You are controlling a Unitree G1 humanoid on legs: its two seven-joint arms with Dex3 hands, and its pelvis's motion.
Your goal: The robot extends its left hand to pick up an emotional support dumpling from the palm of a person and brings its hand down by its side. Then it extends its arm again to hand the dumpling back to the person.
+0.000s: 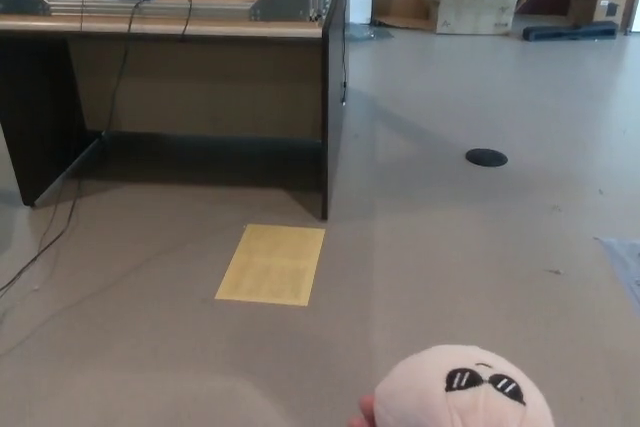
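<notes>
Peeking up from the bottom edge, right of centre, sits the dumpling (465, 389), a pale pink plush ball with a little sunglasses face stitched on its front. Its lower part is cut off by the frame. At its lower left, touching it, a small bit of a person's finger (364, 412) shows; only that tip is visible, so how the rest of that hand lies under the plush can't be told. Neither robot hand shows in the head view, left or right, so whether their fingers are spread or curled can't be told, and no robot finger is anywhere near the dumpling.

Beyond it lies open floor (450, 247), grey-beige. A yellow sheet (272, 264) lies flat on the floor, up and to the left of the dumpling, well apart from it. Just behind the sheet stands a desk (180, 67) with dark side panels and a wooden top, cluttered with cables and gear. Cords (60, 227) trail down from it across the floor at left. A dark round disc (486, 157) sits on the floor at right. Far back, a cardboard box (475, 5) rests against the wall.
</notes>
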